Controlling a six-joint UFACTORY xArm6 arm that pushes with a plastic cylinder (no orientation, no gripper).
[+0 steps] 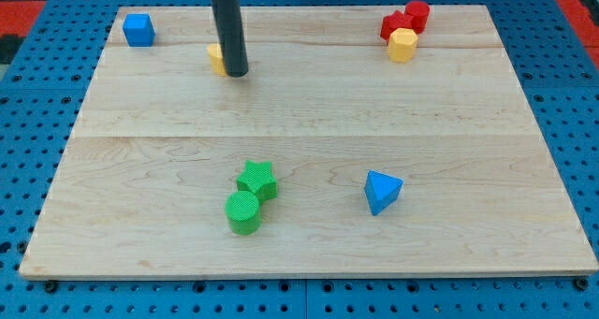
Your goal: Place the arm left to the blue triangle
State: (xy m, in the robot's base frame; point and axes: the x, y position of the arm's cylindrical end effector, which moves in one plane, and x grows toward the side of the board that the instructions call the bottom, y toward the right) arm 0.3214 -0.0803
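Our end effector's just a bare rod, no jaws to judge, so my tip point(237, 74), up by the yellow block point(216, 58), would clear the green star point(256, 180) heading for the blue triangle point(382, 190).

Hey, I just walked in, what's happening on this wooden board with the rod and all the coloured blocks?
My tip rests near the view's top, right beside a yellow block the rod partly hides. The blue triangle I should stop left of lies far off, toward the view's lower right, so that move isn't done. A green star and green cylinder sit touching at the bottom centre, a blue cube at top left, and two red blocks with a yellow hexagon at top right.
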